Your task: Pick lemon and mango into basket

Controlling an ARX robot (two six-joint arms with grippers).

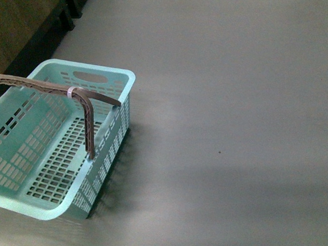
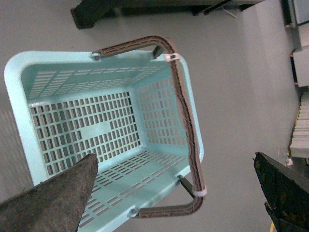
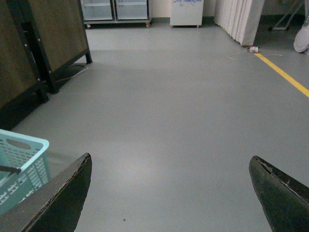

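Now: left gripper [image 2: 174,157] spread wide, holding nothing, above the empty basket [image 1: 129,78]; right gripper [image 3: 169,155] likewise wide and empty, over floor [image 1: 235,96] beside it. No lemon or mango in view. Find the fruit first, descend with jaws astride it, mind the handle [image 1: 88,116] when dropping in. Smooth grey floor; dark cabinets [image 3: 53,34] behind; yellow line [image 3: 285,77].

Black textured left fingers [image 2: 53,203], dark right fingers [image 3: 58,203], pale worn edges

Pale teal slotted basket [image 1: 53,135] upright, empty, brown handle [image 1: 67,92] raised
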